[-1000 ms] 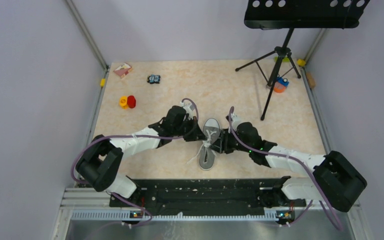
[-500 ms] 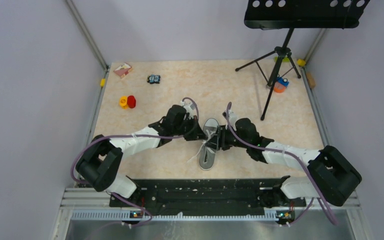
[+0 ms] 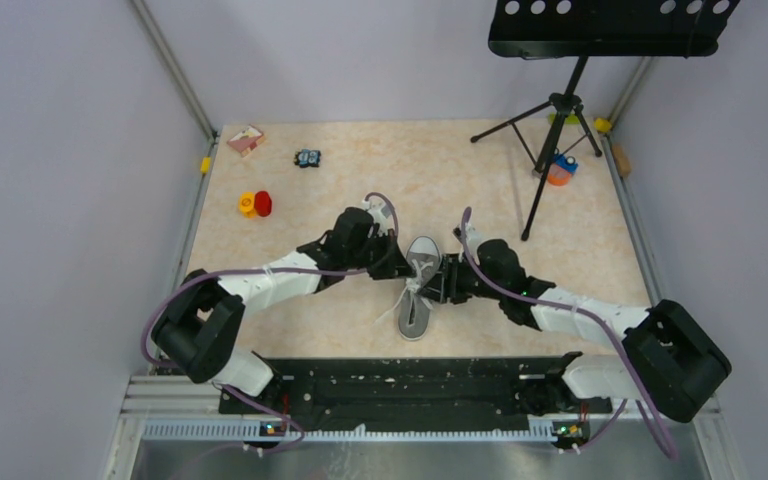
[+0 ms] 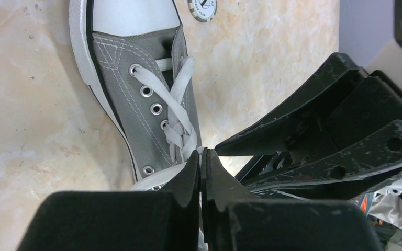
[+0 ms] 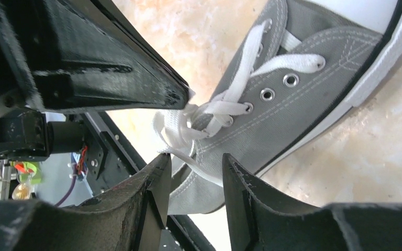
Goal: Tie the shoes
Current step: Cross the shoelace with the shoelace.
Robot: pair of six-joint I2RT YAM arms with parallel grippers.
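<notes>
Two low reaches: left arm (image 3: 290, 278), right arm (image 3: 560, 312), sneaker (image 3: 415, 312) between.

From above, the light on me is bright and even, coming from overhead — the table (image 3: 410, 170) shows no glare, only soft shadows under my arms and a thin one beside the stand (image 3: 560, 110). That view is sharp but small in detail, and its walls lean outward toward the edges. At my left gripper (image 4: 201, 157) the black fingers fill the bottom, dull and soft in focus, while the shoe (image 4: 136, 99) is crisp; its toe cap (image 4: 133, 15) is nearly blown out. At my right gripper (image 5: 196, 157) it is the same — near fingers blurred, stitching sharp, the lower left corner dim and hazy.
</notes>
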